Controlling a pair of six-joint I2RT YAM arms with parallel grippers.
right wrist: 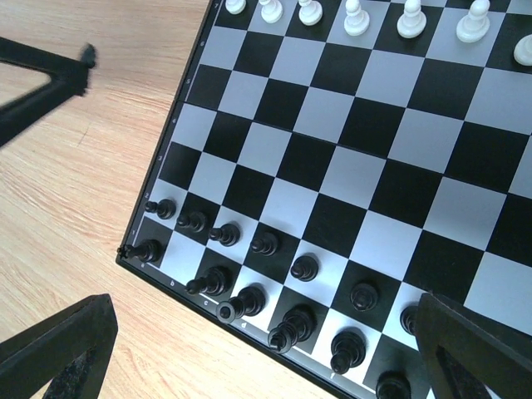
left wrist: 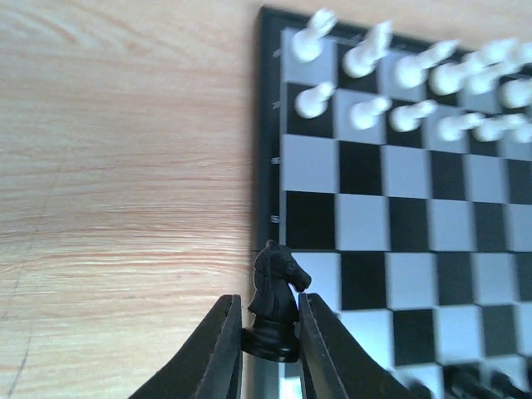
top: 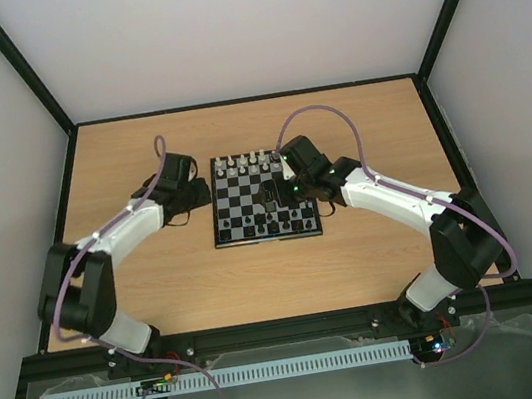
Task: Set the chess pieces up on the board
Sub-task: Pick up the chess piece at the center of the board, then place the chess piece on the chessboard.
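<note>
Pale wood worktop [top: 157,277], walled bay. My left hand [left wrist: 270,322] is clamped on a black knight [left wrist: 277,291], upright, at the board's [left wrist: 366,224] left border. Black pieces [right wrist: 264,243] line the side toward the worktop's near edge; my right hand [top: 274,196] hangs spread above them, nearer.

No legible text or labels

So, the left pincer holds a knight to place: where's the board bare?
Bare for the black knight: the middle rows of the board, between the white pieces and the black pieces. Crowded: both those end rows. Bare table lies left of the board.
</note>
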